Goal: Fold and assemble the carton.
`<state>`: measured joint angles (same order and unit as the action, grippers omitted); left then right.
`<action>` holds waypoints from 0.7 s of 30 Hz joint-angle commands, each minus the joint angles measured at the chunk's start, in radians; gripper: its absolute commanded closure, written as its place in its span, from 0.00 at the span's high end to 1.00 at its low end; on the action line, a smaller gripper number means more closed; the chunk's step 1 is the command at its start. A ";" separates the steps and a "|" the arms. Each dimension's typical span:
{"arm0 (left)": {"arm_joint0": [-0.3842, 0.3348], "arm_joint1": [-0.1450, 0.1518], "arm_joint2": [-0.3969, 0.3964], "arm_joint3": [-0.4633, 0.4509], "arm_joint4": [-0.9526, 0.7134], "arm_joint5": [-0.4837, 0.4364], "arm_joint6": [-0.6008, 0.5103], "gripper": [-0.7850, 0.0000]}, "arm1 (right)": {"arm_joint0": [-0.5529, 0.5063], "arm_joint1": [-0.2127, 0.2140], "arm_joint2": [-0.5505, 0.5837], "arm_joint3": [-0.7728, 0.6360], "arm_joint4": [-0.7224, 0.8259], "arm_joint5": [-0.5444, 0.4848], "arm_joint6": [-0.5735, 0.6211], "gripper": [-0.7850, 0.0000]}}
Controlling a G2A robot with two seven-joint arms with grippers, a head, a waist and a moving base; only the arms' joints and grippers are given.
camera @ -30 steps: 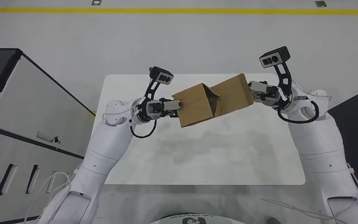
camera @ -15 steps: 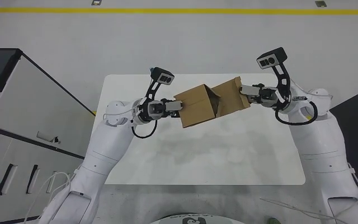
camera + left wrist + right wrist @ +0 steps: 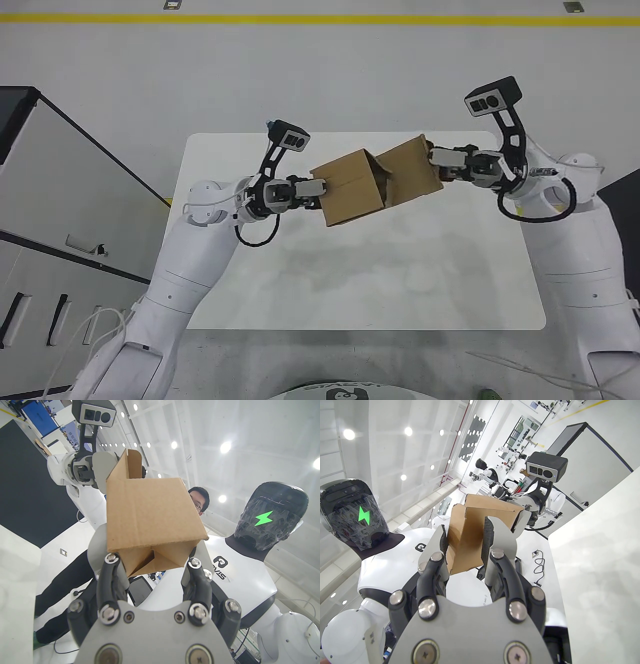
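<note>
A brown cardboard carton (image 3: 352, 187) hangs in the air over the white table (image 3: 400, 290), part folded. Its long side flap (image 3: 410, 165) sticks out toward the right arm. My left gripper (image 3: 318, 190) is shut on the carton's folded end; in the left wrist view that end (image 3: 150, 512) fills the space between its fingers, around the gripper midpoint (image 3: 152, 556). At the opposite end my right gripper (image 3: 436, 163) is closing on the flap's edge. The right wrist view shows the cardboard (image 3: 492, 510) not yet gripped between the two fingers of that gripper (image 3: 467, 542).
A dark cabinet (image 3: 60, 190) stands off the table's left side. The bare tabletop (image 3: 595, 550) lies below both arms, with its edges all round. A yellow floor line (image 3: 320, 19) runs behind.
My right gripper has closed further at the flap's edge. The left gripper and the carton's body have stayed where they were.
</note>
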<state>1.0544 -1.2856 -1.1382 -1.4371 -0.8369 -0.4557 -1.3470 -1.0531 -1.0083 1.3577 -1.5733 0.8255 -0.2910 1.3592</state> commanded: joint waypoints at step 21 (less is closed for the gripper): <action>0.000 0.008 -0.016 -0.015 0.074 0.001 0.034 0.00 | 0.031 -0.001 -0.014 -0.011 -0.065 0.042 0.013 0.15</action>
<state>1.0519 -1.2785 -1.1538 -1.4478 -0.7681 -0.4555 -1.3168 -1.0237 -1.0102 1.3439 -1.5833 0.7704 -0.2517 1.3702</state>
